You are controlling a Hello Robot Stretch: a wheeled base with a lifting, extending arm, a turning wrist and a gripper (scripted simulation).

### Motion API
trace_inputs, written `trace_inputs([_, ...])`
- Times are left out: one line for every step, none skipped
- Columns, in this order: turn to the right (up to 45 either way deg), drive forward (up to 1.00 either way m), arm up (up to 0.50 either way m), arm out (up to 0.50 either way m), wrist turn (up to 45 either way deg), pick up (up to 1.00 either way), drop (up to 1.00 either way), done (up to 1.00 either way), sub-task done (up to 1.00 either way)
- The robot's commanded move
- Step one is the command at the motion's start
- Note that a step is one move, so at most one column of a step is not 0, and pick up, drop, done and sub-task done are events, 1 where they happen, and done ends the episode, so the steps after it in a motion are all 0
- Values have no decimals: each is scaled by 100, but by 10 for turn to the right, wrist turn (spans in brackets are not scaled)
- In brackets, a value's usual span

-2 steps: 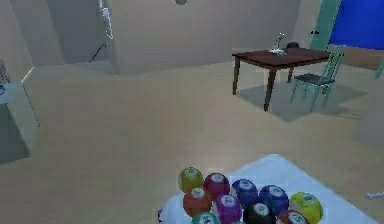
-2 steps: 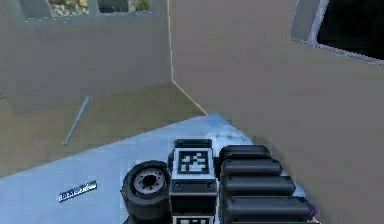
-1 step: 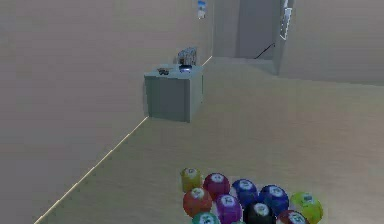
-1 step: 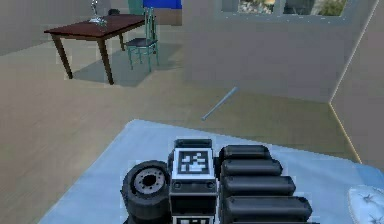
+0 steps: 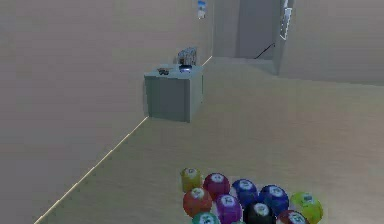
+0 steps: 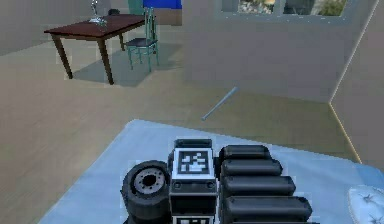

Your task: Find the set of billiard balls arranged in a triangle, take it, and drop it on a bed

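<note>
A cluster of coloured billiard balls (image 5: 245, 198) packed in a triangle shows at the bottom middle of the forward view, against tan floor. I cannot tell whether it rests on the floor. In the arm side view the arm's stacked dark segments (image 6: 258, 185) sit low at the bottom. A white square with black marks (image 6: 193, 162) stands at their left. The gripper's dark round body (image 6: 150, 190) lies left of that square, over a pale blue flat surface (image 6: 105, 175) like a bed cover. Its far end cannot be made out, so I cannot tell whether it holds anything.
A grey cabinet (image 5: 173, 95) with small items on top stands by the wall at the forward view's left, with an opening (image 5: 250, 30) behind it. In the arm side view, a dark wooden table (image 6: 95, 35) and teal chair (image 6: 143, 40) stand far out; a thin grey bar (image 6: 220, 100) lies on the floor.
</note>
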Motion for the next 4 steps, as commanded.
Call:
trace_inputs([0,0,0,44,0,0,0,0,0])
trace_inputs([0,0,0,0,450,0,0,0,0])
trace_inputs([0,0,0,0,450,0,0,0,0])
trace_inputs([0,0,0,0,450,0,0,0,0])
